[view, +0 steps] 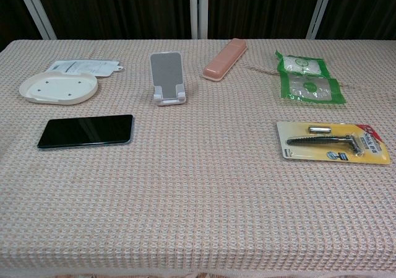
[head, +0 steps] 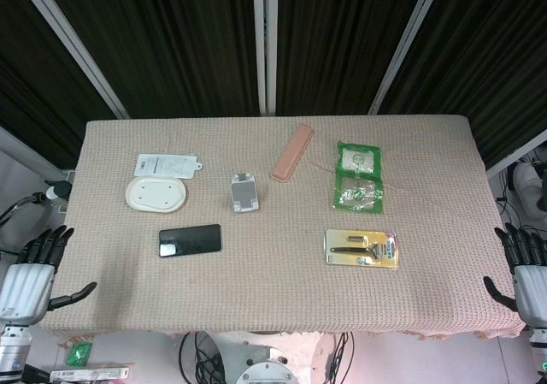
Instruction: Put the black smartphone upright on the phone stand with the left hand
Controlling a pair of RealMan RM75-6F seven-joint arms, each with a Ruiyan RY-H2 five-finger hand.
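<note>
The black smartphone (head: 190, 240) (view: 86, 131) lies flat, screen up, on the left half of the table. The small white phone stand (head: 244, 192) (view: 167, 78) stands behind and to the right of it, with nothing on it. My left hand (head: 32, 269) hangs off the table's left front corner, fingers spread, holding nothing, well clear of the phone. My right hand (head: 523, 267) hangs off the right front corner, also with fingers apart and nothing in them. Neither hand shows in the chest view.
A cream oval dish (head: 156, 193) (view: 59, 86) and a white packet (head: 167, 164) sit left of the stand. A pink case (head: 293, 152) (view: 225, 59), a green packet (head: 357, 175) (view: 306, 77) and a razor on a yellow card (head: 361, 249) (view: 332, 142) lie to the right.
</note>
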